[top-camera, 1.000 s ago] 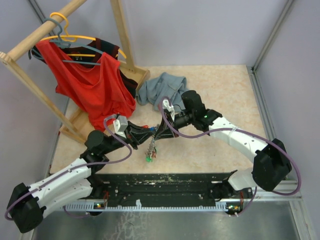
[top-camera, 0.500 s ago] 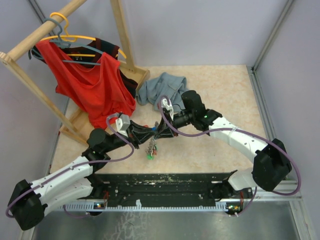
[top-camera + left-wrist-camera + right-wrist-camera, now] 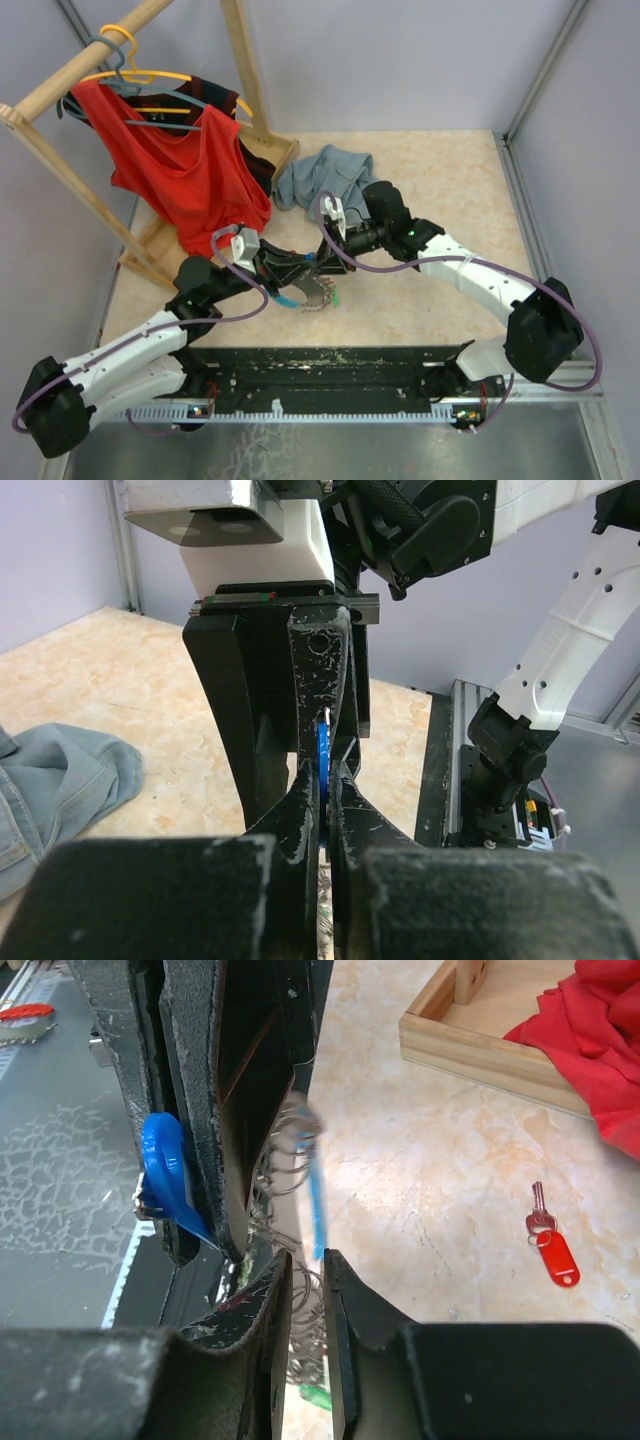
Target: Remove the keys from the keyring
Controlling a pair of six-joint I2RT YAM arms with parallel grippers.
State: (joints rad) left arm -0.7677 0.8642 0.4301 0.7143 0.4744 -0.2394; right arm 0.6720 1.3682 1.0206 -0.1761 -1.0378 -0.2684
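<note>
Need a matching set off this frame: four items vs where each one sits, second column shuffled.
Items:
1. red key tag
2. blue key tag
3. red garment
4. grey-blue cloth

Places:
A. crumpled in a heap beside the base of the wooden rack
B. hung on a hanger on the rack
C. flat on the table, apart from the bunch
D. pinched in the left gripper

Pairs: 1-C, 2-D, 3-B, 4-A
</note>
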